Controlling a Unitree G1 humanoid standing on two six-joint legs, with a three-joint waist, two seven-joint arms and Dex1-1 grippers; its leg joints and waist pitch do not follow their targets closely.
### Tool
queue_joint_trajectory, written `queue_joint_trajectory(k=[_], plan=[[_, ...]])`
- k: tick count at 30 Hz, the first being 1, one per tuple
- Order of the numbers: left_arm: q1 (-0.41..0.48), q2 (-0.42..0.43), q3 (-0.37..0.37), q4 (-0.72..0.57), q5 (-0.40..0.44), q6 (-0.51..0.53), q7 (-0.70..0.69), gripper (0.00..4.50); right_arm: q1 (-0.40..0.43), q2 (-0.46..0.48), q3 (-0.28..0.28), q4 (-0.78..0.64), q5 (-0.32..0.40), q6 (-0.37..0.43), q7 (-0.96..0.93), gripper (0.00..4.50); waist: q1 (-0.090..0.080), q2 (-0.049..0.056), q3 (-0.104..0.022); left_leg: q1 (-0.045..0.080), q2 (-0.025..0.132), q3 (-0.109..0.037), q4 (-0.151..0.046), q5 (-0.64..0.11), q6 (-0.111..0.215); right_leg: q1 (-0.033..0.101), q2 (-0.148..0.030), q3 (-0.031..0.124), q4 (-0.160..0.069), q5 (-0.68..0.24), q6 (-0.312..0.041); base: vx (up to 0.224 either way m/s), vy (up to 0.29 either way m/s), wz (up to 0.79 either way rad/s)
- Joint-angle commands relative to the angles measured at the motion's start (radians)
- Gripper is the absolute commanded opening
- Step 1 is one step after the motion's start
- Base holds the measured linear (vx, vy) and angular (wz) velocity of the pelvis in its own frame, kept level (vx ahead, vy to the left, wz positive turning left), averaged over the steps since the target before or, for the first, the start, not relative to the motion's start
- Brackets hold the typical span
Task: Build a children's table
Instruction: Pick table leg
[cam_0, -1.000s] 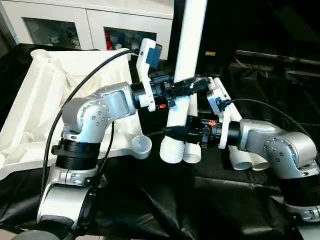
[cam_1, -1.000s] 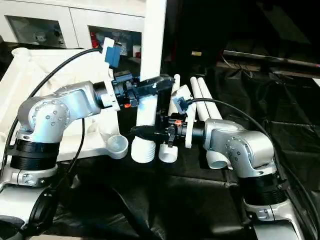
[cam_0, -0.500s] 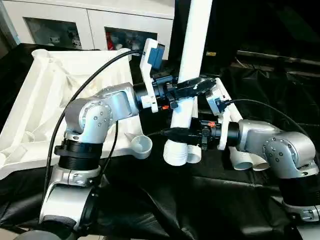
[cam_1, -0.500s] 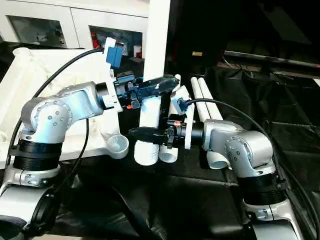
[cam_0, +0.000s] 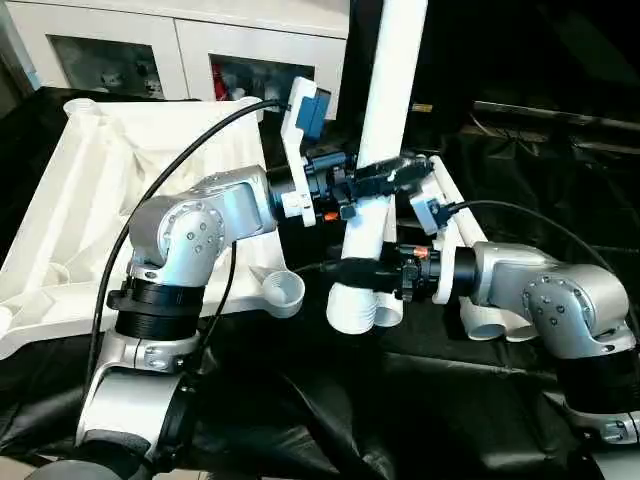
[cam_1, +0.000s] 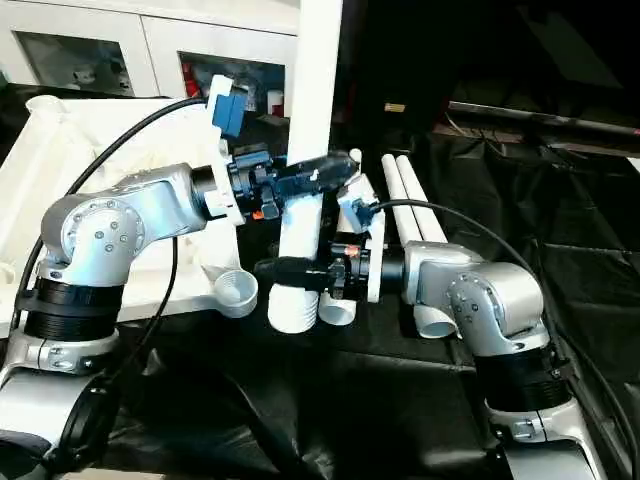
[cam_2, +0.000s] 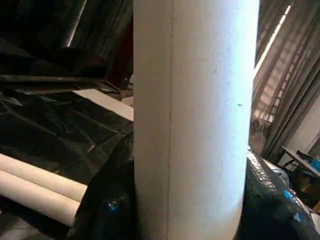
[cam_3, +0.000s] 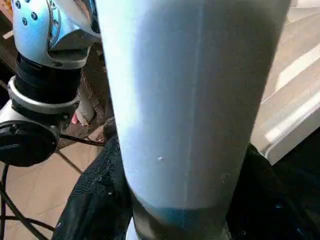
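One white tubular leg (cam_0: 385, 130) stands nearly upright above the black cloth, its lower end (cam_0: 350, 308) just right of the tabletop's near corner socket (cam_0: 284, 291). My left gripper (cam_0: 385, 178) is shut on the leg's middle, and lower down my right gripper (cam_0: 350, 272) is shut on the same leg. Both wrist views are filled by this leg (cam_2: 195, 120) (cam_3: 190, 100) between black fingers. The white ribbed tabletop (cam_0: 90, 200) lies underside up on the left. Other white legs (cam_1: 412, 205) lie on the cloth behind my right arm.
Black cloth (cam_0: 330, 400) covers the work surface. A white cabinet with glass doors (cam_0: 120, 50) stands behind the tabletop. A cable (cam_0: 170, 170) loops over my left arm and another (cam_0: 560, 230) over my right arm. Open tube ends (cam_0: 492, 322) rest by my right forearm.
The held leg has tipped a little, its top going right, and my left gripper has shifted right with it. Both grips stay on.
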Motion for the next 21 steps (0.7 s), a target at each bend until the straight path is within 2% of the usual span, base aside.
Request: queue_joint_trajectory(k=[1, 2, 3, 4, 9, 10, 11, 14, 16, 18, 21], plan=[[-0.026, -0.003, -0.021, -0.014, -0.004, 0.001, -0.026, 1.85, 0.017, -0.011, -0.007, -0.002, -0.008, 0.007, -0.014, 1.94, 0.003, 0.01, -0.077, 0.02, 0.031, -0.007, -0.063, -0.142, -0.021, 0.058, -0.069, 0.038, -0.066, -0.154, -0.191, 0.0, 0.0, 0.0], [-0.026, -0.003, -0.021, -0.014, -0.002, -0.001, -0.025, 1.85, 0.017, -0.011, -0.006, -0.002, -0.008, 0.007, -0.015, 1.92, 0.003, 0.01, -0.077, 0.02, 0.031, -0.007, -0.063, -0.142, -0.021, 0.058, -0.069, 0.038, -0.066, -0.154, -0.191, 0.0, 0.0, 0.0], [-0.026, -0.004, -0.023, -0.013, 0.006, -0.006, -0.018, 2.41, 0.019, -0.009, -0.006, -0.003, -0.009, 0.005, -0.016, 1.92, 0.003, 0.01, -0.077, 0.019, 0.031, -0.007, -0.063, -0.145, -0.022, 0.059, -0.069, 0.038, -0.066, -0.158, -0.191, 0.0, 0.0, 0.0], [-0.024, -0.006, -0.024, -0.009, 0.014, -0.008, -0.003, 2.55, 0.025, -0.003, -0.003, -0.006, -0.014, -0.003, -0.023, 1.92, 0.003, 0.01, -0.076, 0.019, 0.032, -0.007, -0.064, -0.147, -0.022, 0.058, -0.069, 0.038, -0.067, -0.162, -0.19, 0.0, 0.0, 0.0], [-0.012, -0.023, 0.006, -0.022, 0.006, -0.023, 0.035, 2.9, 0.039, 0.012, -0.002, -0.011, -0.018, -0.018, -0.041, 1.91, 0.004, 0.01, -0.077, 0.018, 0.032, -0.008, -0.064, -0.151, -0.026, 0.059, -0.07, 0.038, -0.067, -0.169, -0.189, 0.0, 0.0, 0.0], [-0.005, -0.049, 0.046, -0.019, 0.011, -0.078, 0.077, 3.03, 0.046, 0.028, -0.013, -0.011, -0.015, -0.027, -0.055, 1.91, 0.004, 0.008, -0.076, 0.017, 0.031, -0.008, -0.064, -0.15, -0.025, 0.06, -0.07, 0.038, -0.068, -0.168, -0.189, 0.0, 0.0, 0.0], [-0.005, -0.049, 0.046, -0.019, 0.011, -0.078, 0.077, 3.04, 0.046, 0.028, -0.013, -0.011, -0.015, -0.027, -0.055, 1.91, 0.005, 0.009, -0.076, 0.017, 0.032, -0.008, -0.064, -0.15, -0.023, 0.06, -0.072, 0.038, -0.07, -0.167, -0.191, 0.0, 0.0, 0.0], [0.004, -0.085, 0.117, -0.037, -0.017, -0.152, 0.108, 3.04, 0.054, 0.056, -0.029, -0.008, -0.015, -0.046, -0.086, 1.91, 0.004, 0.009, -0.076, 0.016, 0.031, -0.008, -0.063, -0.152, -0.02, 0.06, -0.072, 0.038, -0.071, -0.167, -0.191, 0.0, 0.0, 0.0], [-0.01, -0.112, 0.192, -0.038, -0.059, -0.199, 0.144, 3.04, 0.053, 0.08, -0.043, 0.005, -0.02, -0.067, -0.113, 1.91, 0.002, 0.008, -0.076, 0.016, 0.032, -0.008, -0.063, -0.155, -0.022, 0.06, -0.071, 0.037, -0.07, -0.171, -0.19, 0.0, 0.0, 0.0], [-0.028, -0.114, 0.242, -0.028, -0.082, -0.228, 0.165, 3.04, 0.049, 0.102, -0.058, 0.02, -0.027, -0.084, -0.143, 1.91, 0.001, 0.005, -0.076, 0.017, 0.031, -0.008, -0.064, -0.158, -0.022, 0.058, -0.071, 0.036, -0.07, -0.175, -0.191, 0.0, 0.0, 0.0], [-0.068, -0.079, 0.311, -0.005, -0.106, -0.268, 0.173, 3.04, 0.042, 0.139, -0.08, 0.042, -0.041, -0.127, -0.188, 1.91, -0.001, 0.008, -0.076, 0.019, 0.03, -0.008, -0.064, -0.162, -0.026, 0.055, -0.07, 0.036, -0.071, -0.191, -0.179, 0.0, 0.0, 0.0]])
